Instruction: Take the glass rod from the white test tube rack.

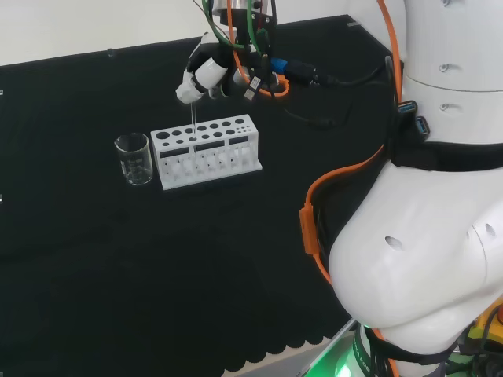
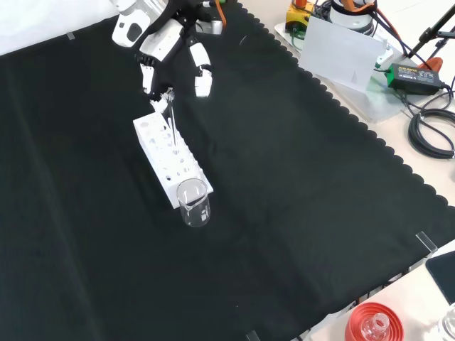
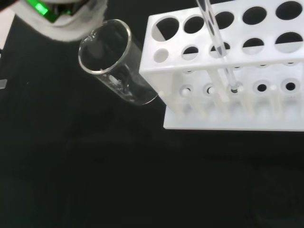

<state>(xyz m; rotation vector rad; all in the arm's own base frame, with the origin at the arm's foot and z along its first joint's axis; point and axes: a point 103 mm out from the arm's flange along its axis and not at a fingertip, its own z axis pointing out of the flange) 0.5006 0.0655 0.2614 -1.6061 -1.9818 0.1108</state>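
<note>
A white test tube rack (image 1: 206, 151) (image 2: 161, 153) (image 3: 266, 66) with two rows of round holes stands on the black cloth. A thin clear glass rod (image 1: 192, 124) (image 2: 171, 126) (image 3: 216, 42) stands nearly upright in one hole, its lower end still inside the rack. The hand (image 1: 206, 73) (image 2: 162, 40) hovers directly above the rack. Its curled fingertips (image 1: 186, 93) (image 2: 163, 104) pinch the rod's top end, while other fingers (image 2: 202, 78) hang spread apart.
An empty clear glass beaker (image 1: 134, 159) (image 2: 193, 202) (image 3: 113, 61) stands at the rack's end, left of it in the head view. In the front view, a red ribbed stand (image 2: 372, 324) with glassware sits at the bottom right, off the cloth's scalloped edge; cables (image 2: 431, 128) lie at the right.
</note>
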